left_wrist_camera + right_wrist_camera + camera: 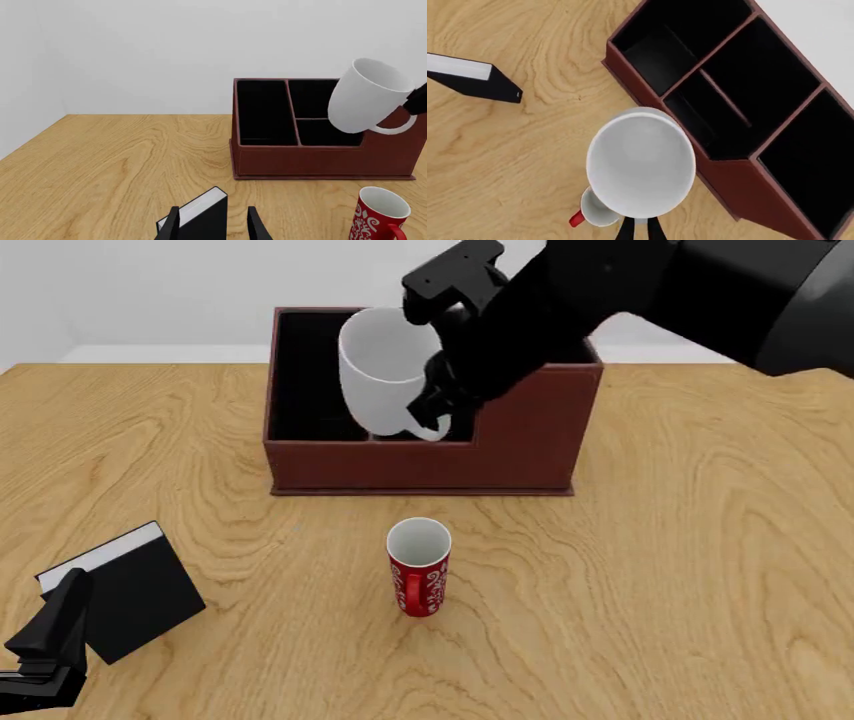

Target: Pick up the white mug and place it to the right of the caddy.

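The white mug hangs tilted in the air over the front of the caddy, its mouth facing up and towards the camera. My right gripper is shut on its loop handle. The right wrist view looks straight into the white mug, with the fingertips just below it and the caddy beside it. In the left wrist view the white mug floats in front of the caddy. My left gripper stands open, low at the near left.
A red mug with white lettering stands upright in front of the caddy. A black book with a white edge lies at the near left, right ahead of the left gripper's fingers. Bare wood lies right of the caddy.
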